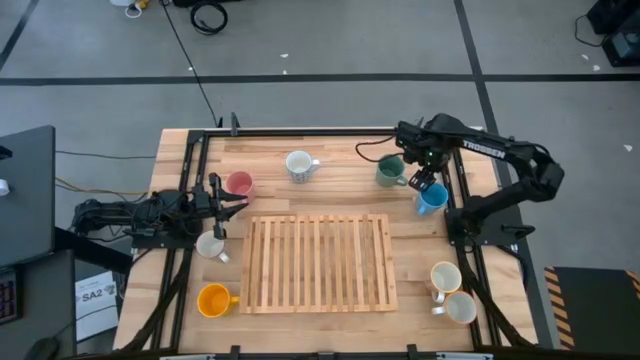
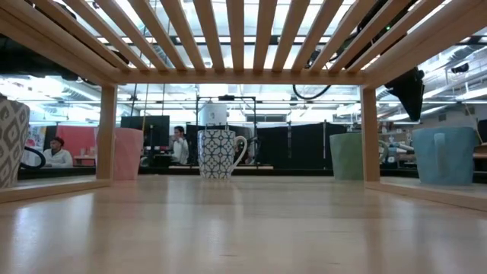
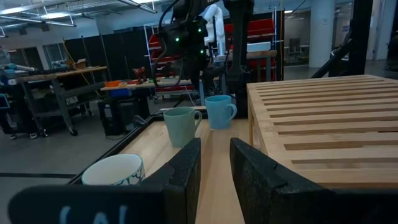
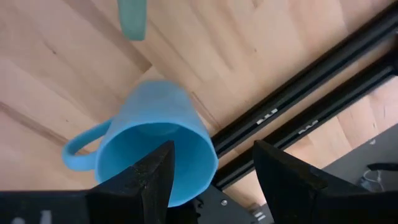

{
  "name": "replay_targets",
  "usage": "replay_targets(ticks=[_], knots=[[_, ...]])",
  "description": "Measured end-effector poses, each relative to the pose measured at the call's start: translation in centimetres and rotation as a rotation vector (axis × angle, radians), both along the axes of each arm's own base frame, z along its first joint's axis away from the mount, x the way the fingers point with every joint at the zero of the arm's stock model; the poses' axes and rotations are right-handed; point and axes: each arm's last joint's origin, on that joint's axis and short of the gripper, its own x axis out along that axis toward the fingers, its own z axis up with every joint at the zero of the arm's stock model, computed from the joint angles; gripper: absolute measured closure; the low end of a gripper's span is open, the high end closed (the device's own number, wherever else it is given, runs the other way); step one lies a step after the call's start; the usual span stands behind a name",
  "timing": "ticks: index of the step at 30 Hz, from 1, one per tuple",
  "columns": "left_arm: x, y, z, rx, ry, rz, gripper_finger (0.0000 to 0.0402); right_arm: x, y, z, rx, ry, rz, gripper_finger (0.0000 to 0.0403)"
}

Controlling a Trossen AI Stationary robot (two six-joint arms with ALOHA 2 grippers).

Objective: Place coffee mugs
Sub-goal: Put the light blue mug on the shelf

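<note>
While our right pincer (image 4: 211, 171) hangs apart over the blue mug (image 4: 152, 146) at the table's (image 1: 330, 155) right rail, both fingers still above the rim, we risk tipping it if closure lands off-centre.

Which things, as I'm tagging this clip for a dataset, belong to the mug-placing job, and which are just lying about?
Job: pink mug, patterned white mug, green mug, blue mug, small white mug, orange mug, cream mug, off-white mug; probably the slatted wooden rack.

Lying about: floor cables, printed sheet, black desk.
</note>
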Motion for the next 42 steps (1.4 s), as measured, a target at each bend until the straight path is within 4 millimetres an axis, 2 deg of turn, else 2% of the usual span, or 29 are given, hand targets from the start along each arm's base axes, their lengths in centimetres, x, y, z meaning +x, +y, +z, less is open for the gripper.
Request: replay_targets(ticks=[17, 22, 29, 42], knots=[[0.0, 0.0, 0.0, 0.000, 0.000, 0.000, 0.0308, 0.3, -0.2, -4.2, 0.135, 0.152, 0.046, 0.0180], [0.0, 0.0, 0.0, 0.000, 0.000, 0.000, 0.0308, 0.2, -0.1, -5.2, 0.171, 0.190, 0.061, 0.0194], [0.0, 0.0, 0.0, 0.000, 0.000, 0.000, 0.0308, 0.4, -0.3, -5.7, 0.179, 0.200, 0.063, 0.0246], [0.0, 0.0, 0.0, 0.000, 0.000, 0.000, 0.0308, 0.4, -0.2, -5.7, 0.200, 0.202, 0.066, 0.0379]])
